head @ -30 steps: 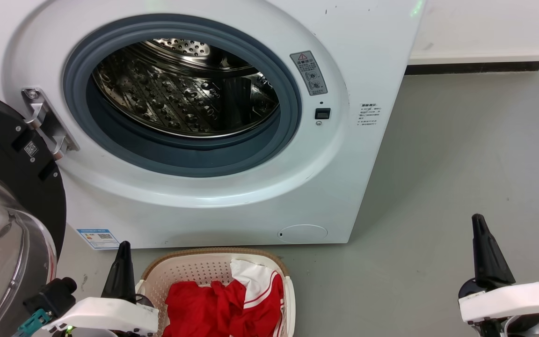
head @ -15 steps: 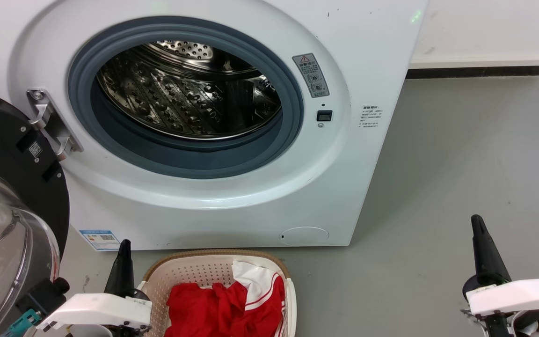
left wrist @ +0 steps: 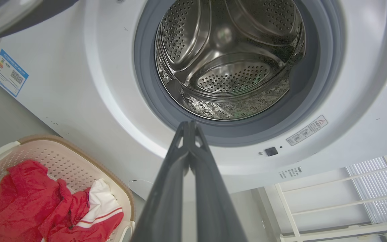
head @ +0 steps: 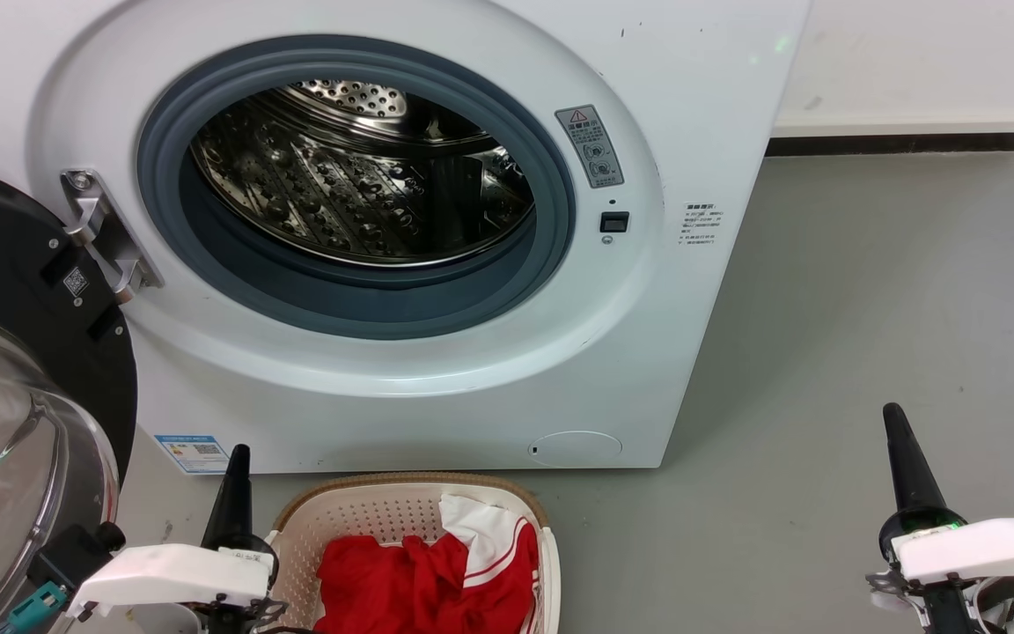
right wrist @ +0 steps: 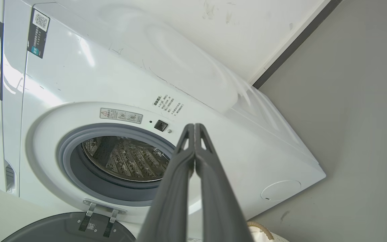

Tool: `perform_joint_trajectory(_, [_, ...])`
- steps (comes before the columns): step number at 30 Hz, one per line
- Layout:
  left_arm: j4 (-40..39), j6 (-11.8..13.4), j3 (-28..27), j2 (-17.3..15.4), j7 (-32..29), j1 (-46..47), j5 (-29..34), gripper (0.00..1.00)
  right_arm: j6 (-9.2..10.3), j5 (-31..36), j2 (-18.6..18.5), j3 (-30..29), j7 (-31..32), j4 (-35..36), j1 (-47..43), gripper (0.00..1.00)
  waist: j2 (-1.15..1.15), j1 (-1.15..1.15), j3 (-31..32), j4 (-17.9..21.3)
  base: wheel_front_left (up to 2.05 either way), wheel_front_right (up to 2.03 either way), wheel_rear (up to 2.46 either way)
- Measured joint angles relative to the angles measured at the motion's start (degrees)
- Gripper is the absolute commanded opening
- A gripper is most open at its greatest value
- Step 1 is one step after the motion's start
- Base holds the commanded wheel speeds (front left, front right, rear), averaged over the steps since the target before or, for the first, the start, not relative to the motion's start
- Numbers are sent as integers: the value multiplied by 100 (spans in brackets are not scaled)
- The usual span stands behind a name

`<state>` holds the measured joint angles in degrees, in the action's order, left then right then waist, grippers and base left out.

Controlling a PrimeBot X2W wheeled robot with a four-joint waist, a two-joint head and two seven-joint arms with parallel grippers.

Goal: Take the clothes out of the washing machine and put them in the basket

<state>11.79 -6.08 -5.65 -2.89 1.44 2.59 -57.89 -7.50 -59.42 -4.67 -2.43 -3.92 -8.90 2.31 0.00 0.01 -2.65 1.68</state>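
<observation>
The washing machine [head: 692, 106] stands at the far side of the grey floor [head: 868, 308]. Its black-framed glass door [head: 23, 352] is swung wide open to the left on a metal hinge [head: 106, 242]. Through the grey-rimmed porthole the perforated steel drum [head: 357, 185] shows bare metal ribs and holes.

The basket [head: 401, 480] sits on the floor just in front of the machine, near its lower left, and its nearest end is cut off by the bottom of the head view. The clothes [head: 384, 581] lie inside it in a crumpled heap. The plain red piece is to the left, and the striped garment [head: 489, 541] (white with thin red lines) is draped against the right wall.

The left gripper [head: 238, 451] hangs low just left of the basket's rim, fingers pointing toward the machine. It looks apart from the rim, though the head view is too steep to be sure. In the left wrist view its two dark fingers are pressed tip to tip with nothing between them. The right gripper [head: 892, 410] hovers over open floor well to the right of the basket. Its fingers are likewise pressed together and grip nothing, and they point toward the machine's right corner.
</observation>
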Motion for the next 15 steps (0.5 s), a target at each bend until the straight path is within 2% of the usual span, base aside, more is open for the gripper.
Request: perform_joint_trajectory(15, [65,-47,-20,0,-226,99,-955,0,0,-985,-5,-33,224,-135,75,0,0,0,57,-38,0,0,0])
